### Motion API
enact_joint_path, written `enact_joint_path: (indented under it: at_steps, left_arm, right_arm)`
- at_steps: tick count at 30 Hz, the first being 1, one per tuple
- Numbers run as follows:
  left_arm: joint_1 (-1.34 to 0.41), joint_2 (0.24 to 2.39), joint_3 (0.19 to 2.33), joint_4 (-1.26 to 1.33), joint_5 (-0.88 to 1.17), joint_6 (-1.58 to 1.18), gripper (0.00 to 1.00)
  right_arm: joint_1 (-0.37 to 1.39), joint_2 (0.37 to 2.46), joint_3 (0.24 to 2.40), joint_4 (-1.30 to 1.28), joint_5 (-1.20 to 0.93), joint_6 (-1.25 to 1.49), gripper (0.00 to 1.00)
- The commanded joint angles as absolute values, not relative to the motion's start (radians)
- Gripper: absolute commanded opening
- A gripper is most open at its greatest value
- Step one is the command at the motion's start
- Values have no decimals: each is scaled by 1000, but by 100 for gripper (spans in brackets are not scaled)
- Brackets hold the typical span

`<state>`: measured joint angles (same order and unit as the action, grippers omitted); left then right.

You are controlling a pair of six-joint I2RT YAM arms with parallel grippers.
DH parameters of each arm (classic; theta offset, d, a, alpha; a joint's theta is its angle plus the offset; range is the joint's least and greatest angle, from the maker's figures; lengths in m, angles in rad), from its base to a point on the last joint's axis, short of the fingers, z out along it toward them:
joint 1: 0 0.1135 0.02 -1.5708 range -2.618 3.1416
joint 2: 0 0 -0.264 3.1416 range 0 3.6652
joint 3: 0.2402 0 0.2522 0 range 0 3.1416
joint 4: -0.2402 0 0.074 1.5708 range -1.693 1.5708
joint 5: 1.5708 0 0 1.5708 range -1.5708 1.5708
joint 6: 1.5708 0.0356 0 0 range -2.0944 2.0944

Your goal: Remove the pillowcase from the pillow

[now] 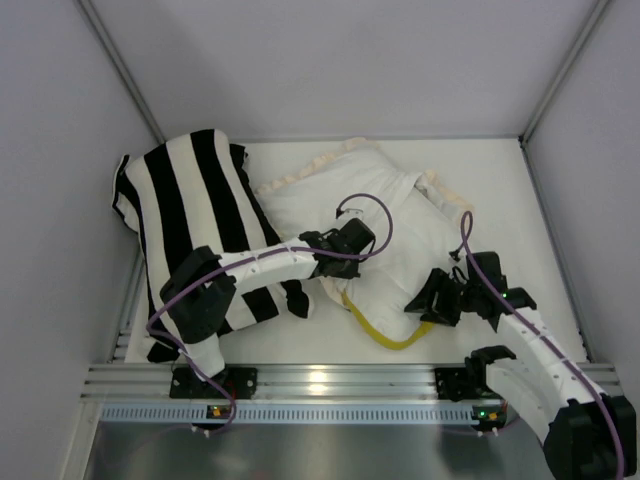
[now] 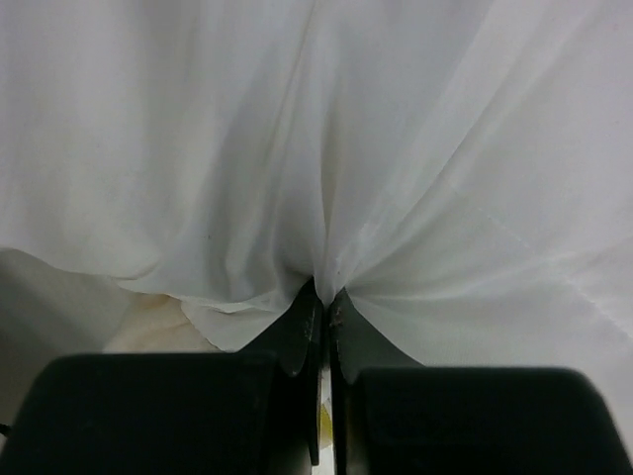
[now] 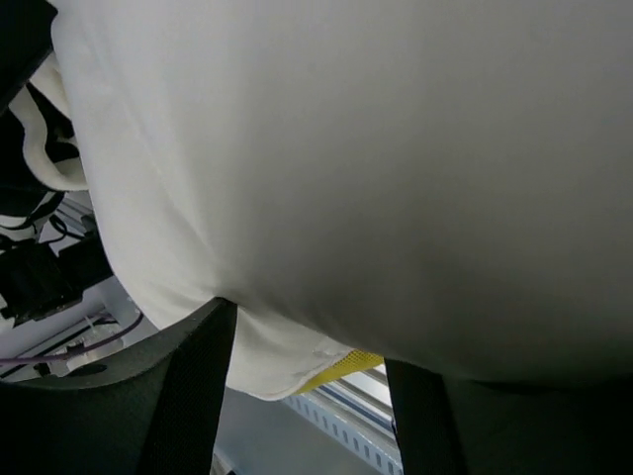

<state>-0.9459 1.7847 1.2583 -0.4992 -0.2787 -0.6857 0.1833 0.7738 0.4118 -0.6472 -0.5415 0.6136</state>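
Note:
The white pillow (image 1: 392, 285) lies mid-table, its near corner with the yellow band (image 1: 385, 340) pointing at the front rail. The cream-white pillowcase (image 1: 330, 190) with its ruffled frill (image 1: 295, 178) covers the far part. My left gripper (image 1: 350, 240) is shut on a gathered fold of thin white fabric, seemingly the pillowcase (image 2: 326, 178), on top of the pillow; the left wrist view shows my left gripper (image 2: 324, 289) pinching it. My right gripper (image 1: 432, 298) is open, its fingers either side of the pillow's near right corner; the right wrist view shows the gripper (image 3: 309, 341) at the pillow's edge, with the yellow band (image 3: 341, 368) between the fingers.
A black-and-white striped cushion (image 1: 190, 200) lies at the left, partly under my left arm. The metal rail (image 1: 320, 380) runs along the front edge. White walls close the left, back and right sides.

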Motion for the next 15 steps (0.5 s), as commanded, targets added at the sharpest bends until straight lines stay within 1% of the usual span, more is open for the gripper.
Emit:
enact_joint_path:
  at_steps: [1,2,4,5,7,8,10,11,13,15]
  left_arm:
    - [-965,1720,1171,-433,-192,-726,0]
    - [-971,1695,1137,-419,-181,-730,0]
    - [-995,1677,1118,-385,-152,-744,0]
    - [-1008,1669,1112,-379,-146,-749,0]
    - [-1046,1669,1118,-367,-140,-753,0]
    - [-1060,1677,1132,-365,-140,-756,0]
    - [-1087,1687,1143,-350,-133,-753,0]
    - [-1092,1692,1150,-350,-124,-752,0]
    - [-1094,1709,1166,-351,-118,-747,0]
    - [-1094,1715,1178,-353,-136,-732,0]
  right_arm:
    - [196,876,439,-405,-483,630,57]
    - [196,958,484,-388,-433,626,57]
    - [195,1049,541,-347,-384,617,57]
    - [195,1142,605,-335,-359,621,56]
    - [193,1241,672,-290,-354,621,56]
    - [190,1340,751,-284,-351,620,56]
    - [183,1435,837,-304,-347,598,55]
    - [176,1506,913,-313,-351,591,55]
    - [173,1531,974,-368,-331,572,54]
    - [176,1487,991,-380,-324,557,54]
